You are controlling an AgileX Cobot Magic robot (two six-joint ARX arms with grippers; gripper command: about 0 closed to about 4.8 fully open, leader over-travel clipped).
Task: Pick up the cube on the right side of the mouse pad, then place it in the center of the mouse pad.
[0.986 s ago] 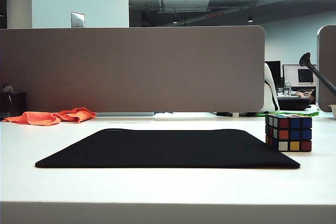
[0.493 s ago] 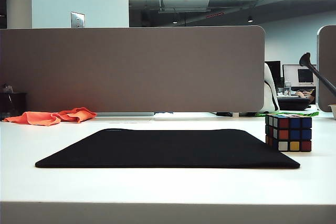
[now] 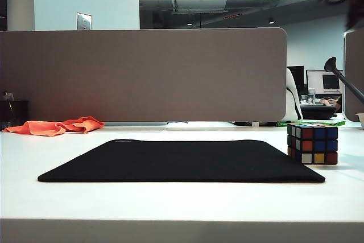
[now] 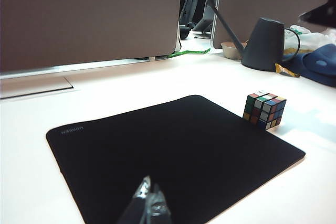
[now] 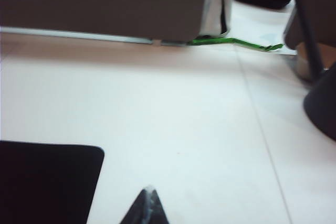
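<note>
One cube [image 3: 312, 144], one mouse pad [image 3: 182, 160], both hands [image 4: 148, 203] [image 5: 147, 203] closed

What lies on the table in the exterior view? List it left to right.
Orange cloth → mouse pad → cube. Neither gripper is clearly in that view; a dark blur at the top right may be the right arm.
</note>
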